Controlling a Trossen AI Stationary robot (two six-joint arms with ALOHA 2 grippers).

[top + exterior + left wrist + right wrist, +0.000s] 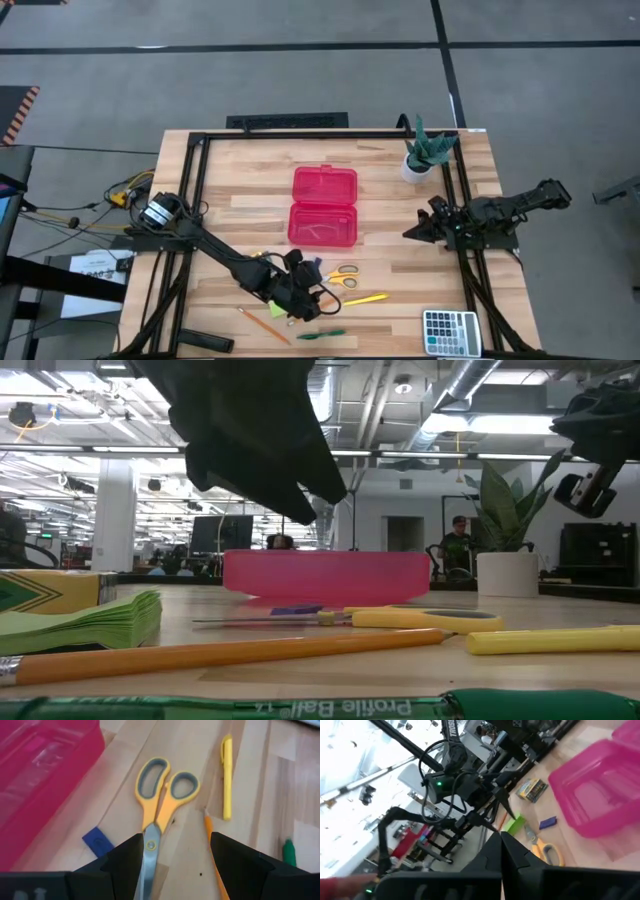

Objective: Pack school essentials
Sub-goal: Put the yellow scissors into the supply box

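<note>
Scissors (343, 276) with orange-yellow handles lie flat on the wooden table (400, 210), just below the open pink case (324, 207) that sits at the centre of the high view. The left gripper (303, 293) hangs over their blade end in the lower middle of that frame; in its wrist view its jaws are partly open, one finger (125, 862) on each side of the scissor pivot, and I cannot tell whether they touch it. A small blue eraser (97, 840) lies just beside the blades, near the case wall. A yellow pen (365, 299) lies to the right of the gripper and below the scissor handles, an orange pencil (263, 324) runs slantwise at the lower left, and a green pen (321, 335) lies along the bottom edge. The lime sticky-note pad (80, 625) and the crayon box (45, 590) show at the left of the low view, the pad in front.

The right gripper (413, 231) waits at the right of the high view, above the table edge, its jaws pressed together. A potted plant (428, 152) stands at the upper right, and a grey calculator (450, 332) lies at the lower right corner.
</note>
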